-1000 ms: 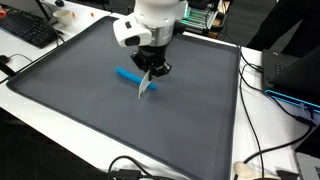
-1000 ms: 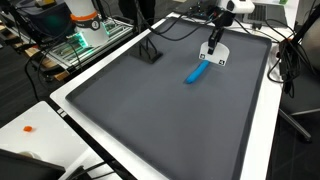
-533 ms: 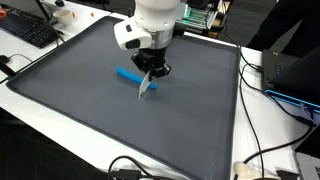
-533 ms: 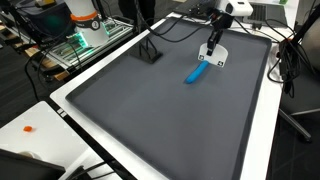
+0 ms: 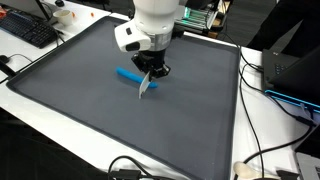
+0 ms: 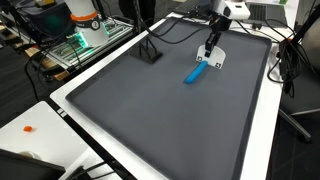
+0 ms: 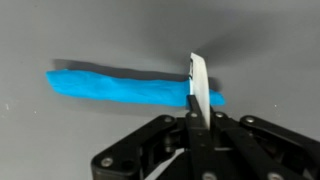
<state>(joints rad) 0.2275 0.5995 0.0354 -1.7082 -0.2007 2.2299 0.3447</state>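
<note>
Your fingers are clenched on white blade, centre-right of wrist view; blade crosses rt end of blue strip on grey mat.

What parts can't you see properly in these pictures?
Wrist view: the white blade covers part of the blue strip; whether they touch cannot be told.
Wrist view: the tool, shut on the white blade, is cut off by the bottom edge.
In an exterior view: the arm is cut off by the top edge.
In an exterior view: the blue strip is too small to tell its material.
</note>
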